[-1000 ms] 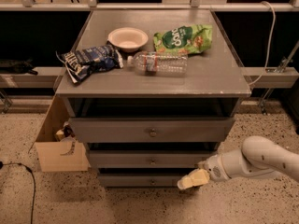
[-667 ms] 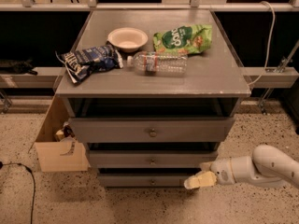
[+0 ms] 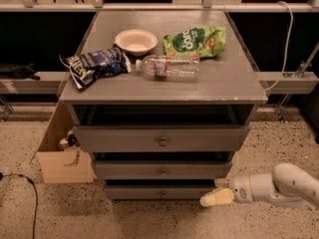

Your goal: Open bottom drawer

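Observation:
The bottom drawer [image 3: 149, 191] is the lowest, narrowest gray front of the cabinet, with a tiny knob [image 3: 162, 193] at its middle. It stands slightly out, like the middle drawer [image 3: 162, 170] and the top drawer [image 3: 162, 138] above it. My gripper [image 3: 217, 197], with pale yellow fingers [image 3: 215, 198], comes in from the lower right on a white arm [image 3: 281, 185]. It sits at the right end of the bottom drawer's front, to the right of the knob.
On the cabinet top [image 3: 234, 81] lie a white bowl [image 3: 135, 41], a green chip bag [image 3: 195, 42], a clear water bottle [image 3: 167, 67] and a blue chip bag [image 3: 93, 63]. A cardboard box [image 3: 62, 156] stands at the cabinet's left on the speckled floor [image 3: 149, 220].
My arm and gripper have slid a little to the right and slightly down along the bottom drawer's front. The drawers look unchanged.

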Robot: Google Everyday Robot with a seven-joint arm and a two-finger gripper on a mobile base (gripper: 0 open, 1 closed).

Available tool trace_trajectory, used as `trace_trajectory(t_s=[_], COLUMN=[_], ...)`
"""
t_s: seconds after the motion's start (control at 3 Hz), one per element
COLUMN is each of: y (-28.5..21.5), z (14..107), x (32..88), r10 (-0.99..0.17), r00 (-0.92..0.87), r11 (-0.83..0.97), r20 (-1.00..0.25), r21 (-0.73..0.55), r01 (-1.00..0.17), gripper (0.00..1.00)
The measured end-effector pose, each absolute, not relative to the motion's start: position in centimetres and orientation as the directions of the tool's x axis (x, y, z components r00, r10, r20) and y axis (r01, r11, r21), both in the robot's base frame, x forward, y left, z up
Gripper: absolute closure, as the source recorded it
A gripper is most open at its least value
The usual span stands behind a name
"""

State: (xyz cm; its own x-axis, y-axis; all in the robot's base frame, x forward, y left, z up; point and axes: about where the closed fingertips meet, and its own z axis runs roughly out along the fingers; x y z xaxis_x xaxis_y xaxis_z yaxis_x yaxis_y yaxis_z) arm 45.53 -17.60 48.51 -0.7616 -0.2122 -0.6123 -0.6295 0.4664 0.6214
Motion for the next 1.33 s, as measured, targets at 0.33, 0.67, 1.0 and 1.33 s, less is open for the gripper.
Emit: trace_trajectory(t_s=[0.33, 0.67, 1.0, 1.33], y=[-15.8, -15.2, -16.1, -17.4], z=[47.8, 45.9, 43.5, 41.3], x=[46.5, 46.4, 45.7, 45.0], r10=[-0.268, -0.292, -0.269, -0.257], r00=[-0.754, -0.749, -0.758, -0.789], r11=[0.502, 0.554, 0.613, 0.648], r20=[-0.600, -0.595, -0.594, -0.558], r21=[0.581, 0.533, 0.501, 0.506], r01=[-0.641, -0.640, -0.611, -0.569], gripper=[0.00, 0.00, 0.00, 0.00])
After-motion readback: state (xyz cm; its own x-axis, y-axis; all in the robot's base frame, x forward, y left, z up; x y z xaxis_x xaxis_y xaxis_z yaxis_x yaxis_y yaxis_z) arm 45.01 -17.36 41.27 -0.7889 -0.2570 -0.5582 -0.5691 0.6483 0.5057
